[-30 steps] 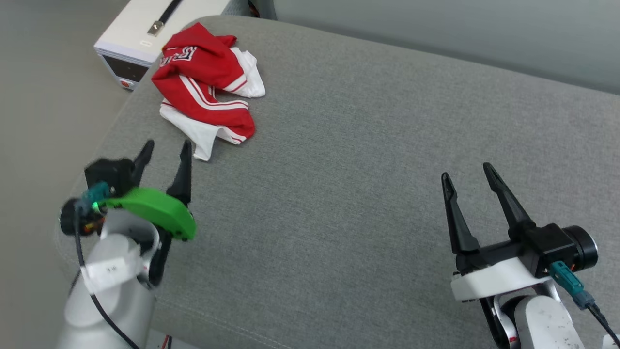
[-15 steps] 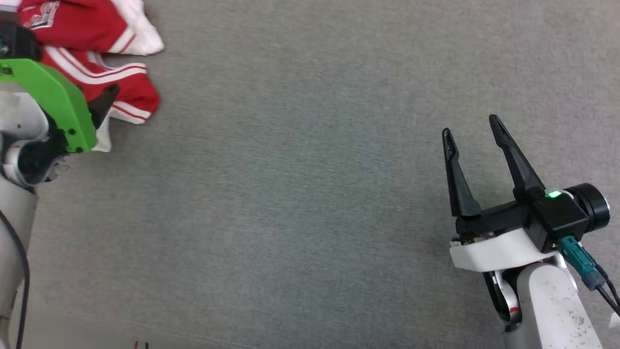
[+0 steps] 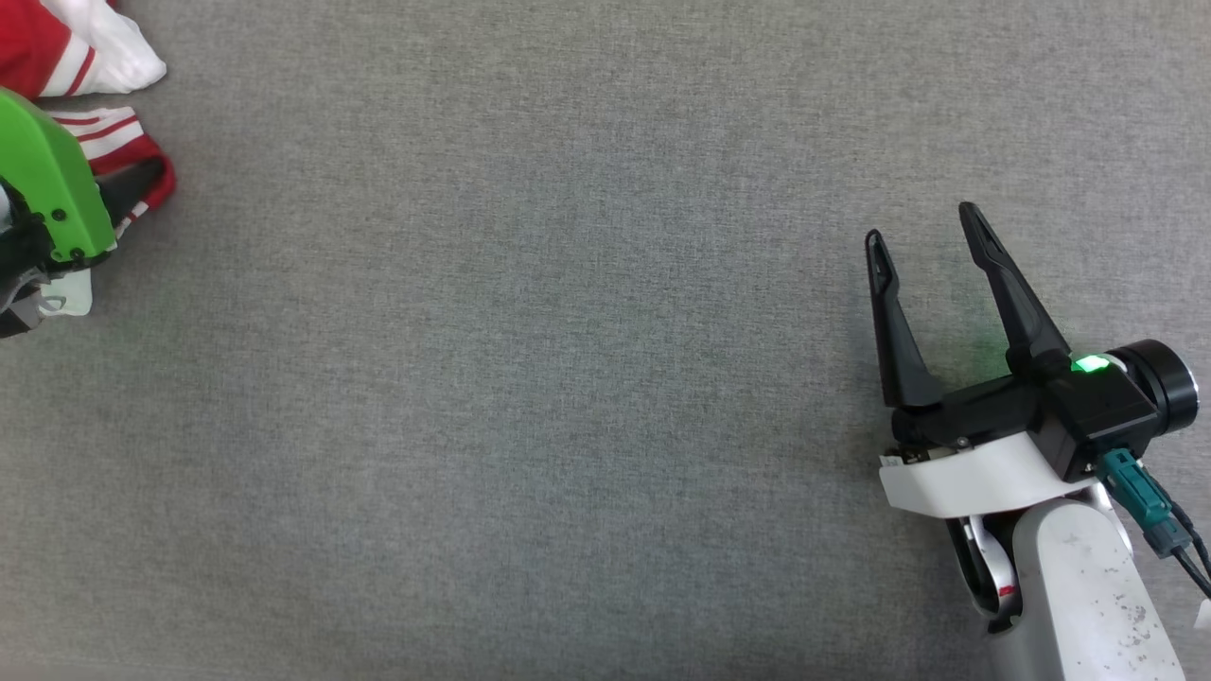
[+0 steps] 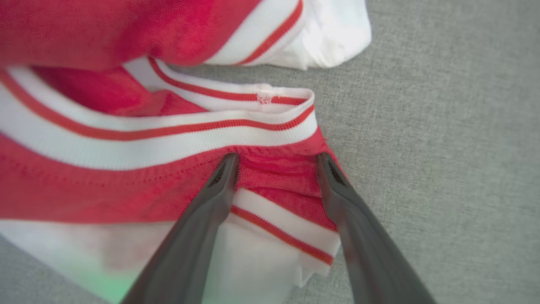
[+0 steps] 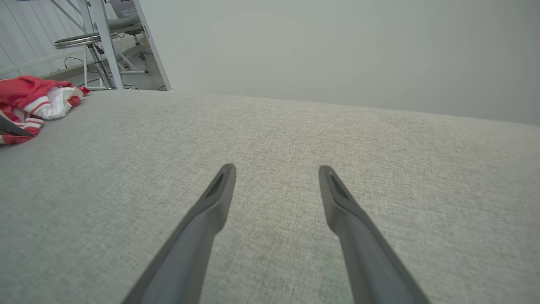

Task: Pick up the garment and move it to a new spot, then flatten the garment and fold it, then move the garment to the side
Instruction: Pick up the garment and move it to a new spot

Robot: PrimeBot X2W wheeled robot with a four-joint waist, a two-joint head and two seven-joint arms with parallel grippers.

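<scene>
red jersey shirt [image 3: 104, 57] is lying crumpled in a heap on the grey fabric-covered surface [image 3: 605, 378], at the far left edge of the head view and well apart from the right arm. in the left wrist view its folds are stacking on each other: red cloth, white bands with red stripes, and a white sleeve poking out at the top.

the left jaws are standing wide apart, straddling a raised red fold just below a striped band. their dark fingertips [image 4: 228, 166] are sitting at the cloth or just above it; i cannot tell whether they are touching. nothing is being clamped yet. i judge they are being placed this way because a raised ridge near a hem is giving them something to pinch without scraping the surface beneath. the green wrist cover [image 3: 47, 189] is hiding much of the heap from the head view.

the right jaws are also standing wide apart and holding nothing, their fingertips [image 3: 875, 251] pointing over bare grey fabric. they are probably hovering there out of the way, leaving the middle free as the new spot. the task is sitting at its first step: closing on the fold and lifting.
</scene>
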